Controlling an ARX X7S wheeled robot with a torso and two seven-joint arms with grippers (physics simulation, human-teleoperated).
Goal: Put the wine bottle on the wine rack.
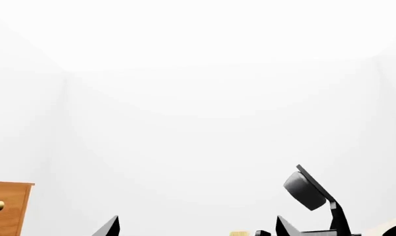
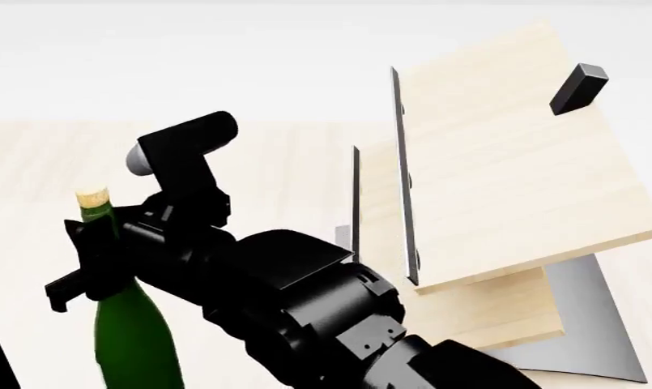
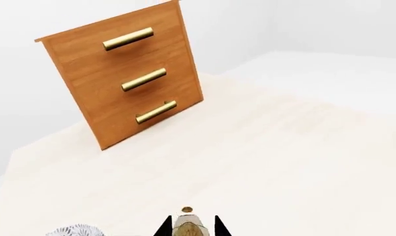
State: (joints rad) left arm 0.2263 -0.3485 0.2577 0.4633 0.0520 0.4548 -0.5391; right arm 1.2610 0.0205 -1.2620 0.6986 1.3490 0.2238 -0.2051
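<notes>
Right gripper [image 3: 189,227] first: its two dark fingertips sit narrow on either side of the wine bottle [image 2: 125,324], pinching the neck just under the tan cork, and from the right wrist camera that cork pokes up between them. From the head camera, the black arm reaches across from the lower right and has the green bottle upright, neck in the clamp, well over at the left of the scene. The wine rack [image 2: 499,162] stands apart to the right, two slanted pale boards with thin dark edges, a black peg [image 2: 577,87] near the top corner, a grey metal base [image 2: 590,320] below. Bottle and rack are not touching.

Left gripper [image 1: 196,231]: two dark tips spread wide apart at the frame edge, holding nothing, though only the tips show. Beyond the right gripper, a brown wooden cabinet [image 3: 122,73] with three brass handles stands on the pale tabletop [image 3: 263,157].
</notes>
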